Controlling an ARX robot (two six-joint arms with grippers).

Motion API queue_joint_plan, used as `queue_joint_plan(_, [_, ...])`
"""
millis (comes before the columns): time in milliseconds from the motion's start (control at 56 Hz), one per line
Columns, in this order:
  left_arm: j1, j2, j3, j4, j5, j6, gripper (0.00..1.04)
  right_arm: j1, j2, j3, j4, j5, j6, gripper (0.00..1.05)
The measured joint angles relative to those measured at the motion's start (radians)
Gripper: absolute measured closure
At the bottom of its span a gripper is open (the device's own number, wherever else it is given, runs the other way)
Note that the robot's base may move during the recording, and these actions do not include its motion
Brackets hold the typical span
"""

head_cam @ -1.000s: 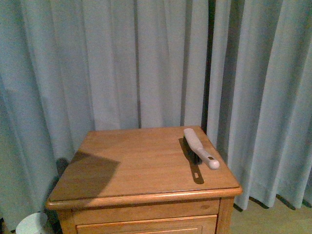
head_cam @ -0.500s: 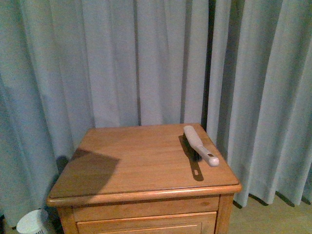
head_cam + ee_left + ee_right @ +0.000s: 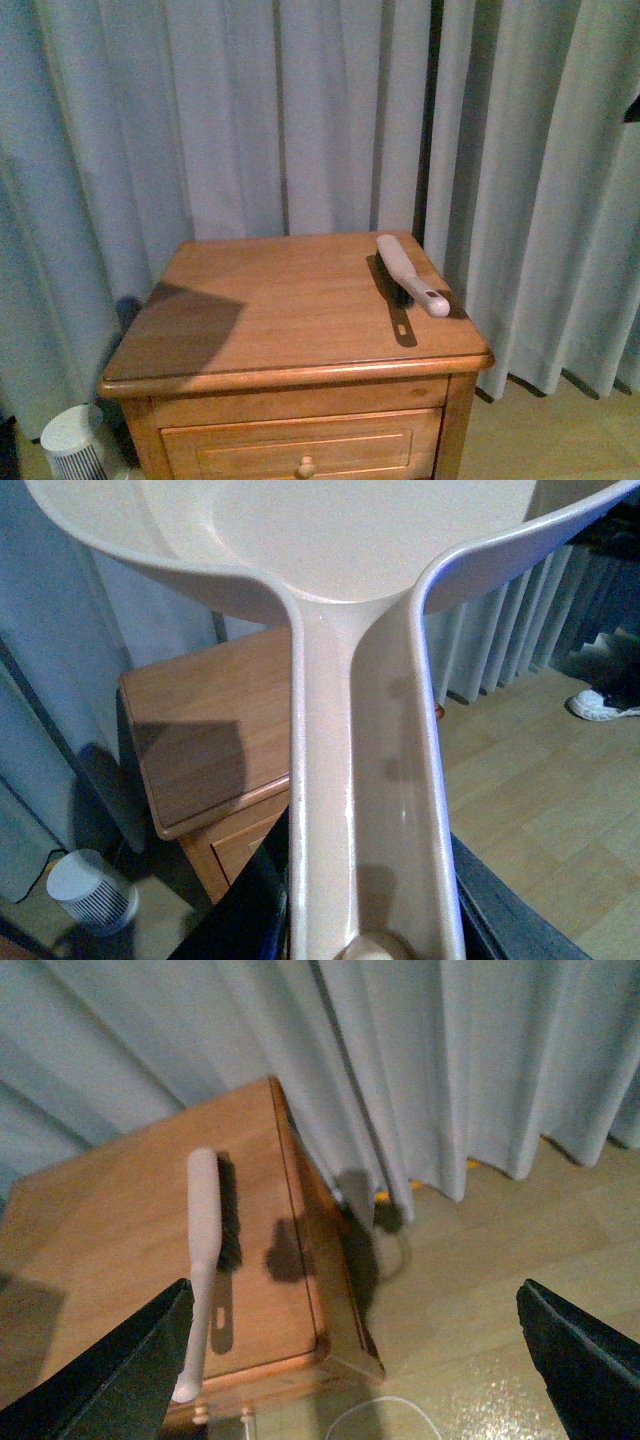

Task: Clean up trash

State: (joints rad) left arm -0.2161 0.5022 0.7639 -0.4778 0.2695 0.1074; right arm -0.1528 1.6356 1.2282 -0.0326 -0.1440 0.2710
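- The left gripper [image 3: 366, 930] is pinching the handle of a big cream plastic dustpan [image 3: 340, 540], with a dark finger on each side.
- The right gripper [image 3: 350, 1360] is hanging in the air with its two dark fingers [image 3: 120, 1370] spread wide, holding nothing.
- A long white brush with dark bristles [image 3: 408, 275] is lying on the brown wooden bedside table [image 3: 280, 310], near its right edge.
- Grey-blue curtains [image 3: 250, 120] are hanging behind the table.
- The small white paper wad is not showing in any view, so nobody can tell where it is.
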Motion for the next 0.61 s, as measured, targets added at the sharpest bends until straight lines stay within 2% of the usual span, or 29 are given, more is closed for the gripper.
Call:
queue_joint_plan(232, [0.0,0.0,0.0,0.0,0.0,0.0,0.78,0.09,0.21,0.161,-0.101,-0.012,-0.009,0.07])
queue_joint_plan(607, [0.0,0.0,0.0,0.0,0.0,0.0,0.78,0.163,0.475,0.375,-0.198,-0.048,-0.021,0.07])
